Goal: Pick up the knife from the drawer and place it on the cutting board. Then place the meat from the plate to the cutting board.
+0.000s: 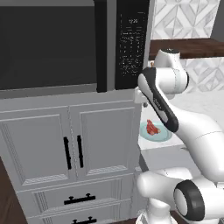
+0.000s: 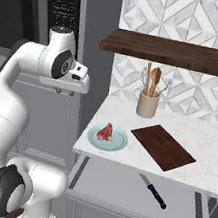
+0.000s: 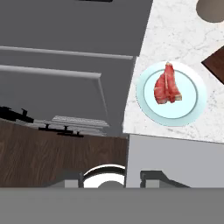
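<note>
The tool [image 2: 63,92] hangs high left of the desk [image 2: 210,149], its state unclear. The meat [image 2: 106,132] sits on the plate [image 2: 117,144], the cutting board [image 2: 163,146] right; the knife [image 2: 153,191] lies in the open drawer [image 2: 113,183]

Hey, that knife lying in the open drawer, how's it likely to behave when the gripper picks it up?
The knife looks stiff, so it probably won't flop. It lies flat on the drawer floor, so pinching it may be fiddly. Its slim blade could slip or pivot; the black handle seems the safer hold.
</note>
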Robot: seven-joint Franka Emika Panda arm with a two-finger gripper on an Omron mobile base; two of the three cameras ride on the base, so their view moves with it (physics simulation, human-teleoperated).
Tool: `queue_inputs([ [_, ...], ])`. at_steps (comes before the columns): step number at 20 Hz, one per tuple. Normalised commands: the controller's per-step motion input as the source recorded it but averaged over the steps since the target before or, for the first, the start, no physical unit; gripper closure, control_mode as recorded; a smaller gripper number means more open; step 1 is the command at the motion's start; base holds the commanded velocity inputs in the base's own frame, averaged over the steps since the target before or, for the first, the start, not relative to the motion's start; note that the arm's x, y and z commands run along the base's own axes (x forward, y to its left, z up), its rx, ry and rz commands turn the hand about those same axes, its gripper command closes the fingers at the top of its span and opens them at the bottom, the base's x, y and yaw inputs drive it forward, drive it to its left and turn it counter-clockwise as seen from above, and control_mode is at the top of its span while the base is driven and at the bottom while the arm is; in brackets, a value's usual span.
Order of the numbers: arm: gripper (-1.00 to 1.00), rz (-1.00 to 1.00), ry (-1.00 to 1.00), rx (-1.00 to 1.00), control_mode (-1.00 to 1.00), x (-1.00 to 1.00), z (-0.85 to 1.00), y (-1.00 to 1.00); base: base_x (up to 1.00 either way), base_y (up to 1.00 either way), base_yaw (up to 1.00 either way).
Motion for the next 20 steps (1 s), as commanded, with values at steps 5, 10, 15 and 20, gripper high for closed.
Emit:
queue_inputs([
  [5,-1.0,0.0,0.0,0.0,1.0,0.0,0.0,0.0,-0.41,-0.02,0.0],
  [10,-1.0,0.0,0.0,0.0,1.0,0.0,0.0,0.0,-0.99,-0.39,0.0],
  [15,-1.0,0.0,0.0,0.0,1.0,0.0,0.0,0.0,-0.45,-0.74,0.0],
  [20,-1.0,0.0,0.0,0.0,1.0,0.0,0.0,0.0,-0.03,-0.61,0.0],
])
